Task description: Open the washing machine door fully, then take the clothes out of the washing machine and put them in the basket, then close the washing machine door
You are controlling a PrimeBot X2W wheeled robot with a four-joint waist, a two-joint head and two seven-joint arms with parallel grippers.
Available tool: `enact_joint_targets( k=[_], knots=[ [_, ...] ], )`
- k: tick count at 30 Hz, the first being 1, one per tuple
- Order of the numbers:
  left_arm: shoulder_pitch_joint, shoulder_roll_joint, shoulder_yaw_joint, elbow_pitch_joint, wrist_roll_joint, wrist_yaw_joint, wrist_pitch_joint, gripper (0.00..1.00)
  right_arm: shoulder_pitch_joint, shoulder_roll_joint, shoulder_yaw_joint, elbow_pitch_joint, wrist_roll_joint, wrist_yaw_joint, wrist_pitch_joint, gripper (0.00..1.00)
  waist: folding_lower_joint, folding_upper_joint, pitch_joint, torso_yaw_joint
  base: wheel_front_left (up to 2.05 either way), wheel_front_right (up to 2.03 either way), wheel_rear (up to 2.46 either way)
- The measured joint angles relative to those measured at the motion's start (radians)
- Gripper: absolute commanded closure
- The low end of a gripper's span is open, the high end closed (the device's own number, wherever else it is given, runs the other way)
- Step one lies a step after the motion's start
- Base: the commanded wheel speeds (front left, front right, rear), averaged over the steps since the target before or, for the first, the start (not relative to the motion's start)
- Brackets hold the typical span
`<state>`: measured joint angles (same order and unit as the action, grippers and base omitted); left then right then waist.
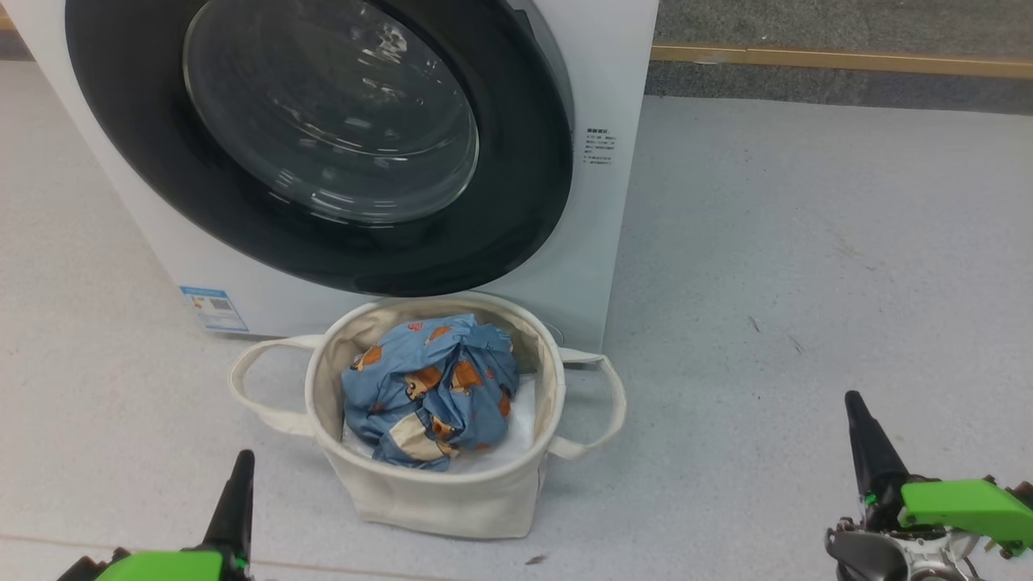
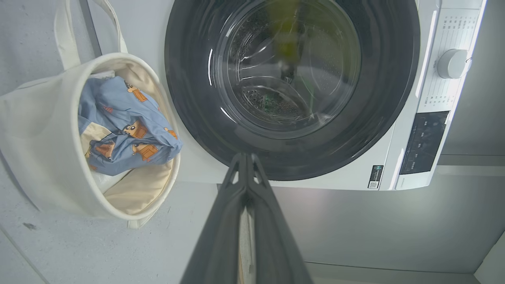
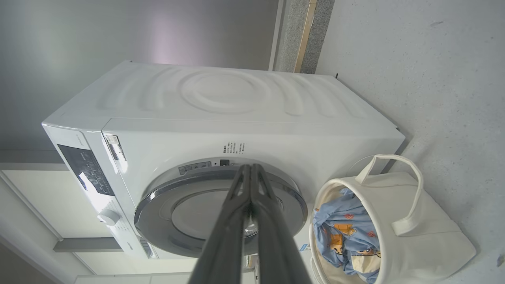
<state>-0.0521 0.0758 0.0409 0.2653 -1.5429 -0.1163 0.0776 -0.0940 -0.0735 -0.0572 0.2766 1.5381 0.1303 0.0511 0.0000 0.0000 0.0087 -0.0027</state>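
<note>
Clothes (image 1: 432, 387) lie crumpled into a rounded bundle inside the basket (image 1: 436, 500), on top of a plain white sheet (image 1: 524, 420). The bundle has no clear long axis. Its blue bear-printed side faces mostly up, and a patch of the cream-tan reverse shows on the side nearest me. The basket stands upright on the floor (image 1: 807, 282) with its mouth upward, right at the foot of the washing machine (image 1: 597, 242) and just below the washing machine door (image 1: 516, 202). Its two loop handles stick out to my left (image 1: 242, 387) and my right (image 1: 605, 403), so the line through them runs along the machine's front. The door lies flat against the machine's front and looks closed, its glass bowl facing me. Through the glass, in the left wrist view, I see the perforated drum (image 2: 276, 102). A blue label sticker (image 1: 214, 308) sits at the machine's lower front corner on my left.

My left jaws are pressed together with nothing between the fingers (image 2: 221, 236), and they point at the lower rim of the door. My right jaws are likewise closed and empty, fingers (image 3: 225, 236) aimed at the door from the other side. Both hang well back from the basket, over bare floor.
</note>
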Motion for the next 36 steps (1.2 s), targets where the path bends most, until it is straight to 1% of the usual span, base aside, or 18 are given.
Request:
enact_joint_targets(
  k=[11,36],
  knots=[
    [-0.012,-0.022,0.030,0.006,-0.069,-0.007,0.026,1.00,0.001,0.000,-0.032,0.000,0.101,0.000,0.021,1.00,0.0000,0.0000,-0.006,0.003,0.00,0.00,0.00],
    [-0.012,-0.025,0.034,0.006,-0.069,-0.007,0.026,1.00,0.001,0.005,-0.045,0.000,0.100,0.000,0.031,1.00,0.0000,0.0000,-0.006,0.003,0.00,0.00,0.00]
  ],
)
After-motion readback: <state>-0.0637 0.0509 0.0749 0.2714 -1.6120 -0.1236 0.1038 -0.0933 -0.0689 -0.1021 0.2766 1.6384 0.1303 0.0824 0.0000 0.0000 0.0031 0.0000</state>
